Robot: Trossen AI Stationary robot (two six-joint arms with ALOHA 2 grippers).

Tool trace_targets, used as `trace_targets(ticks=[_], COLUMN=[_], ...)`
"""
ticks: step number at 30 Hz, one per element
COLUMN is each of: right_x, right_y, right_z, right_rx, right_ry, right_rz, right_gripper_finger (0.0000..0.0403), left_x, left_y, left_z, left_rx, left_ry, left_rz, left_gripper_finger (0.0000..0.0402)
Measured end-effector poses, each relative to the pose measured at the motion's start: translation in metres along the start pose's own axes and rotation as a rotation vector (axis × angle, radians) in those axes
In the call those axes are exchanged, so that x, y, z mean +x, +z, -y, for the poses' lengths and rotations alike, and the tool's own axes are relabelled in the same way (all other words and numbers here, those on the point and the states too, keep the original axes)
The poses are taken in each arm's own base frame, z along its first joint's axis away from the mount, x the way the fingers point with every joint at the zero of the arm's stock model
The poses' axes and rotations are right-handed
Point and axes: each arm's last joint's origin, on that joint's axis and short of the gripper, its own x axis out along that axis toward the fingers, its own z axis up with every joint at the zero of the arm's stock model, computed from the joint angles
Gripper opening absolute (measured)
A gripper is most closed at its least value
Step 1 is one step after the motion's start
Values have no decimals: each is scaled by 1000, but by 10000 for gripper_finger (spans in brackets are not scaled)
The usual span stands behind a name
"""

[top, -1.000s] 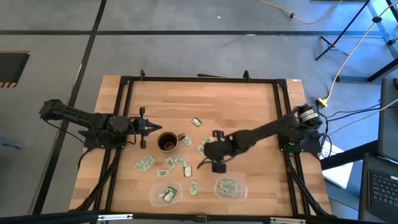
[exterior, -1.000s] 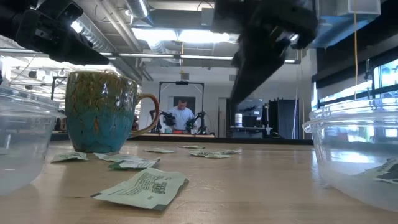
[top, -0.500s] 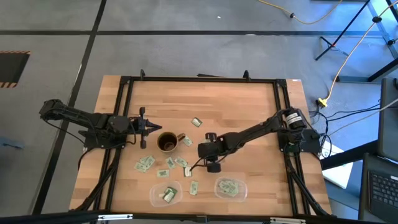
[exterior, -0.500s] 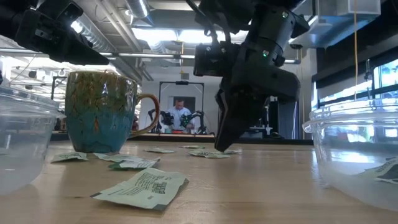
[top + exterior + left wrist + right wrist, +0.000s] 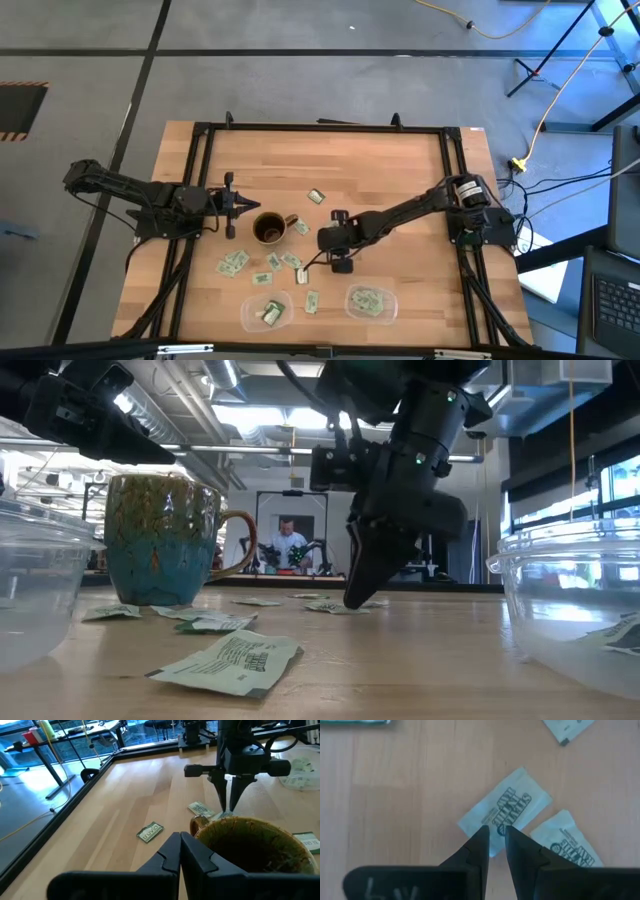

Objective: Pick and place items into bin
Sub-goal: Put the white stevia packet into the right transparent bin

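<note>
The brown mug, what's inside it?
The brown glazed mug looks empty: the left wrist view shows only its dark inner wall, no packets. Its very bottom is too dark to see. The pale green and white packets lie around it on the wooden table.

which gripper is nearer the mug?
Left. The left gripper sits just beside the mug, fingers shut. The right gripper is farther off, down over packets.

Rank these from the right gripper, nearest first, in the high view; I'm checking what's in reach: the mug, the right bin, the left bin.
1. Mug, just left of the right gripper.
2. Right bin, at the near edge.
3. Left bin, at the near edge, beyond the loose packets.
</note>
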Motion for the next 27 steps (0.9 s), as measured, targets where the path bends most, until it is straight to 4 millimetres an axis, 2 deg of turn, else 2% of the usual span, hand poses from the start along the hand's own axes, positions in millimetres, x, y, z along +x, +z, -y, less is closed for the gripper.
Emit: trace_targets(ticks=[8,12,18,24,27], right_x=[20,23,24,20,7], right_y=[-5,-7,-8,-7,-6], right_z=[1,1,1,2,2], right_rx=[44,55,53,76,82], right_ry=[7,0,-2,8,22], right_rz=[-56,-68,-73,-66,-59], right_gripper_finger=[66,47,6,3,2], left_x=[0,0,0,0,0], left_y=[0,0,0,0,0], left_z=[0,0,0,0,0], left_rx=[0,0,0,0,0], left_ry=[0,0,0,0,0], left_rz=[0,0,0,0,0], left_gripper_finger=[4,6,4,5,4])
